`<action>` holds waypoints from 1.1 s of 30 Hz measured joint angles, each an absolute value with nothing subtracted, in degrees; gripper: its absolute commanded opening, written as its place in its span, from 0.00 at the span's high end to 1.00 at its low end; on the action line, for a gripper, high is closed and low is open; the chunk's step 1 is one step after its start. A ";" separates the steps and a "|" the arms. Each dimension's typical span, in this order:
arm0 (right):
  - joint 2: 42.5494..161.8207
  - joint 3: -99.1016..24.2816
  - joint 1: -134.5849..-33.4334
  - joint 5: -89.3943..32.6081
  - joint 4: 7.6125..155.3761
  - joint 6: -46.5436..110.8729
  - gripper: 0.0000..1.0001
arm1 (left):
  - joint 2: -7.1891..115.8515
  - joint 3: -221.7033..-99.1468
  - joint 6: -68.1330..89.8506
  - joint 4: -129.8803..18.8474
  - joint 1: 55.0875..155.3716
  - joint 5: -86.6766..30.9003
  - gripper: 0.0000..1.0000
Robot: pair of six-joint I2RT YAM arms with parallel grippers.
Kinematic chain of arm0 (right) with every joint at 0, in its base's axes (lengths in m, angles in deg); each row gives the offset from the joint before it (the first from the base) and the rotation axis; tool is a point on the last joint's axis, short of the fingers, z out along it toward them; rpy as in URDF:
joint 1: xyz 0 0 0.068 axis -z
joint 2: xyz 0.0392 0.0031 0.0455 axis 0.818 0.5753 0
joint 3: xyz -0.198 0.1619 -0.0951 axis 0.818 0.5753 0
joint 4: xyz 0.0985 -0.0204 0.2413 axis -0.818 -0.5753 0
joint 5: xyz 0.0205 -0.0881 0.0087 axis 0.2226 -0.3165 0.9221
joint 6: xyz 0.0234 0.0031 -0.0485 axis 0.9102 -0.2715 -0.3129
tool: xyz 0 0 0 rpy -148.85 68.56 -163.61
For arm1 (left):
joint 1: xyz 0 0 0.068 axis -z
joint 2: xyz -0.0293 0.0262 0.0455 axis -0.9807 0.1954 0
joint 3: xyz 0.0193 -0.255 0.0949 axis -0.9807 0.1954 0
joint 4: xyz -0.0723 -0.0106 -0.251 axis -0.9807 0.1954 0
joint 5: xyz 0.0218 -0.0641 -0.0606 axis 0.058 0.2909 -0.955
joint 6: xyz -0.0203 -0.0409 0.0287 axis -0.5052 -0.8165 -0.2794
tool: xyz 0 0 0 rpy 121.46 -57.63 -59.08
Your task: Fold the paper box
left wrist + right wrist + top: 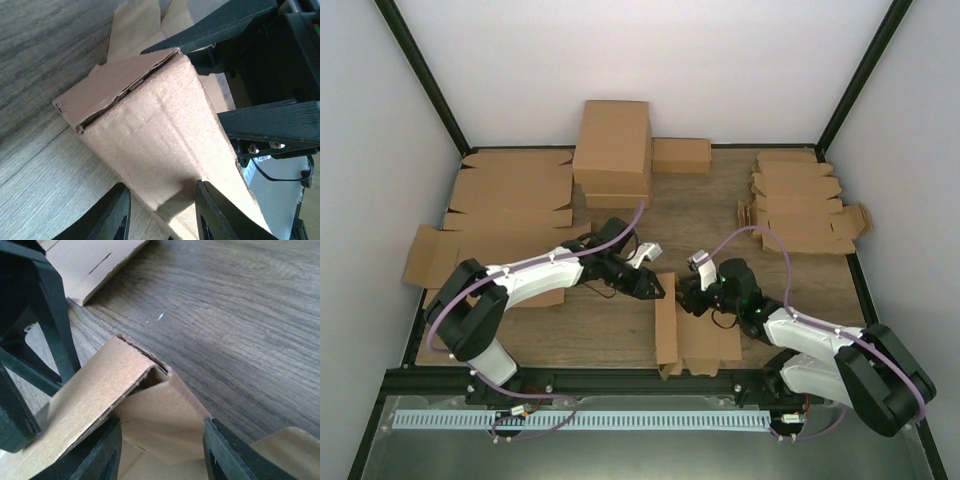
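Overhead view of a wooden table (710,205) with two robot arms reaching in from the bottom edge. The paper box (698,347), a half-folded brown cardboard blank, lies low in the centre of the frame, one long wall standing upright along its left side.

The left gripper (653,285) and right gripper (688,297) meet at the upper end of that wall, close together.

In the left wrist view, the left gripper (162,192) has its black fingers (116,216) on either side of the doubled-over wall, close against it. Whether they squeeze it cannot be told.

In the right wrist view, the right gripper (161,430) has its jaws apart around the box corner, and the wall's folded rim crosses over the left-hand finger.

Flat cardboard sheets (510,195) lie at the upper left. A larger carton (612,150) stands at the top centre. More small blanks (800,205) are stacked at the upper right.
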State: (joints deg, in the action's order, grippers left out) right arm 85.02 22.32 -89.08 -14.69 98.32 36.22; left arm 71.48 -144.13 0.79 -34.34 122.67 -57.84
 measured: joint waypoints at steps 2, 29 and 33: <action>85.13 23.37 -89.19 -15.02 100.96 36.05 0.53 | 72.29 -144.13 0.85 -34.34 122.67 -58.70 0.62; 92.04 28.44 -92.20 -21.73 117.42 42.61 0.87 | 76.72 -146.80 -0.98 -40.55 121.89 -62.39 0.61; 94.58 28.95 -92.20 -21.75 120.50 45.14 0.88 | 77.23 -147.81 -1.11 -39.94 121.78 -62.13 0.61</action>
